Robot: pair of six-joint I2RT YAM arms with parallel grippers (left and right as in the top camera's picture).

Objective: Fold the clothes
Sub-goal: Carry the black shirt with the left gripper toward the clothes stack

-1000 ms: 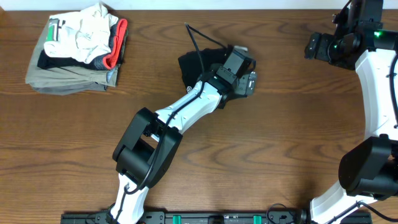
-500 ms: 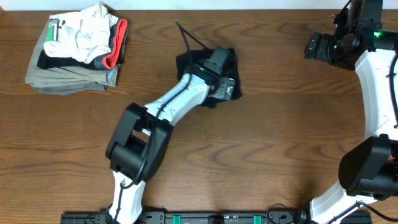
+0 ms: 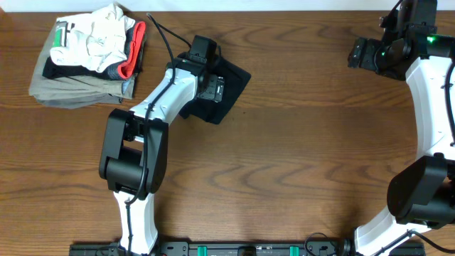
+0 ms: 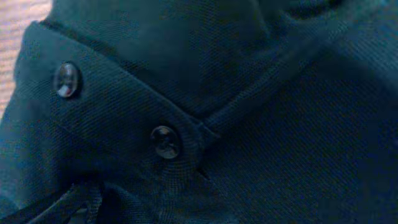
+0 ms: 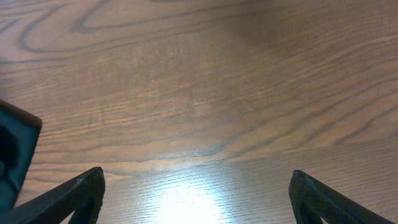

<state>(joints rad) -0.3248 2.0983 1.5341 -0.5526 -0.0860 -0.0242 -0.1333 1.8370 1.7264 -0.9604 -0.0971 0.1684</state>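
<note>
The black top (image 3: pixel 233 87) lies bunched in a small folded bundle on the wooden table, just right of the garment stack. My left gripper (image 3: pixel 212 88) is down on the bundle, its fingers hidden by the arm. The bundle has travelled with it, though the gripper is open. In the left wrist view the black top (image 4: pixel 267 124) fills the frame, with its placket and two dark buttons (image 4: pixel 165 141); a fingertip shows at the lower left. My right gripper (image 3: pixel 359 53) is held at the far right, away from the top. In the right wrist view it (image 5: pixel 196 202) is open and empty over bare wood.
A stack of beige, white and red-trimmed garments (image 3: pixel 89 53) sits at the back left corner, close to the black bundle. The left arm (image 3: pixel 135 149) stretches from the front edge up to the bundle. A dark shape (image 5: pixel 12 155) shows at the left edge of the right wrist view.
My left gripper has swept left across the table's back, dragging the black top from the centre to near the garment stack. The right arm has not moved.
</note>
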